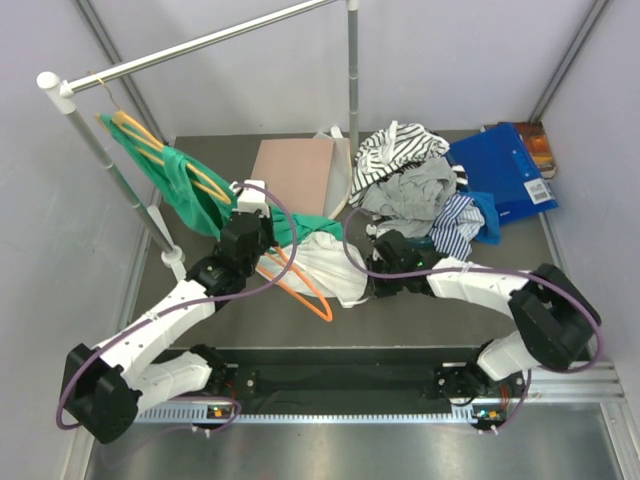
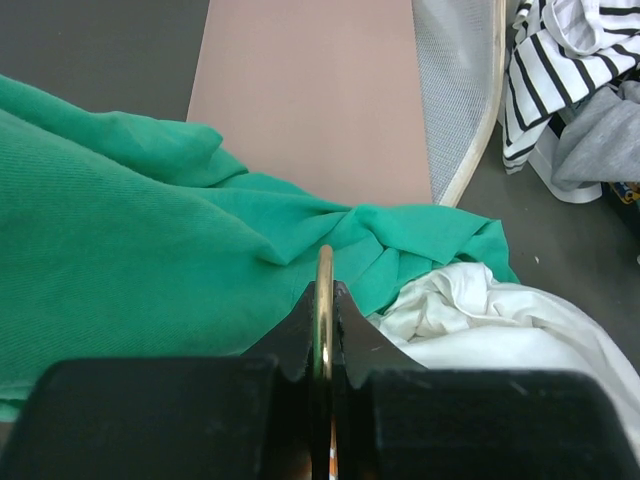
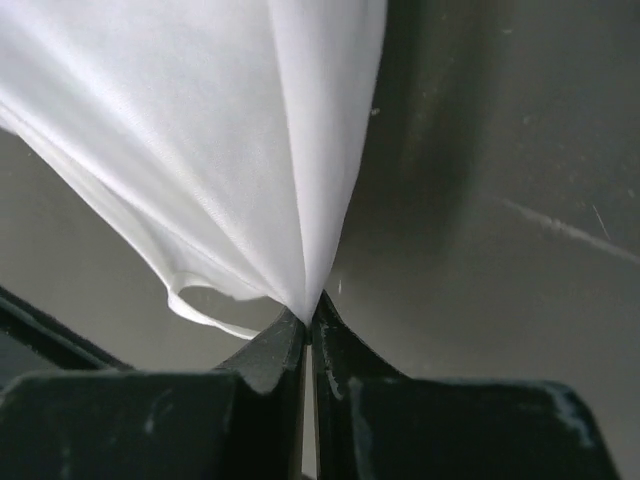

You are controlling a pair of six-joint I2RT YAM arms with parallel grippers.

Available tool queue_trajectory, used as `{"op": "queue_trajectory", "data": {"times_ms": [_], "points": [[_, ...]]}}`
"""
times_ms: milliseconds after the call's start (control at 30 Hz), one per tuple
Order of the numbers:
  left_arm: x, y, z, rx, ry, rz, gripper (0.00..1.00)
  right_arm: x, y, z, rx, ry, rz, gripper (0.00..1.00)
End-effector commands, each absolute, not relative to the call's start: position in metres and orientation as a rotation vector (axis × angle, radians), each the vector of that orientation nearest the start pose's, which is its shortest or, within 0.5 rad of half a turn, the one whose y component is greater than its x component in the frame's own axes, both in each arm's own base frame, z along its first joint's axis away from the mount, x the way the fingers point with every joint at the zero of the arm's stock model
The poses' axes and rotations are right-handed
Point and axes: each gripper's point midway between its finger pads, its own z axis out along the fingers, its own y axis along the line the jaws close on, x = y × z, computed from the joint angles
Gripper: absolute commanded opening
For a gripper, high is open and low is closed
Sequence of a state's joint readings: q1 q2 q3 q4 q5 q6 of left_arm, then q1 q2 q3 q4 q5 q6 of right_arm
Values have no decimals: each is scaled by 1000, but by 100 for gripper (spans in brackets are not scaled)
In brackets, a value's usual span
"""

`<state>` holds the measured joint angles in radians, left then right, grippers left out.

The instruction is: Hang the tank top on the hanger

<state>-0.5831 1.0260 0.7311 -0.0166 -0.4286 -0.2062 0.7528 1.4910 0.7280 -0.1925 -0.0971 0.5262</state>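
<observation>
The white tank top (image 1: 330,265) lies bunched at the table's middle, under part of the bright orange hanger (image 1: 305,285). My left gripper (image 1: 268,238) is shut on a thin bar of the hanger (image 2: 323,265), which stands edge-on between the jaws of the left gripper (image 2: 323,290). Green cloth lies just ahead of it and the tank top (image 2: 470,310) is at its right. My right gripper (image 1: 362,285) is at the top's right edge. In the right wrist view, my right gripper (image 3: 310,318) is shut on a pinch of the tank top (image 3: 230,150), which fans out taut above the dark table.
A green garment (image 1: 170,175) hangs on a paler hanger from the rail (image 1: 220,40) at back left and trails onto the table. A pink board (image 1: 292,170) lies behind. A pile with a striped shirt (image 1: 400,150) and a blue folder (image 1: 505,175) fill the back right.
</observation>
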Motion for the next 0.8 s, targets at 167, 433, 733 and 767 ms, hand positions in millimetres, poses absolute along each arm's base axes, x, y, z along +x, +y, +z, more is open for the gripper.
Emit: {"op": "queue_trajectory", "data": {"times_ms": [167, 433, 733, 767], "points": [[344, -139, 261, 28, 1726, -142, 0, 179, 217, 72, -338, 2675, 527, 6], [351, -139, 266, 29, 1711, -118, 0, 160, 212, 92, -340, 2644, 629, 16], [360, -151, 258, 32, 1718, -158, 0, 139, 269, 104, -545, 2590, 1042, 0], [361, -154, 259, 28, 1713, -178, 0, 137, 270, 107, -554, 2585, 1059, 0]]}}
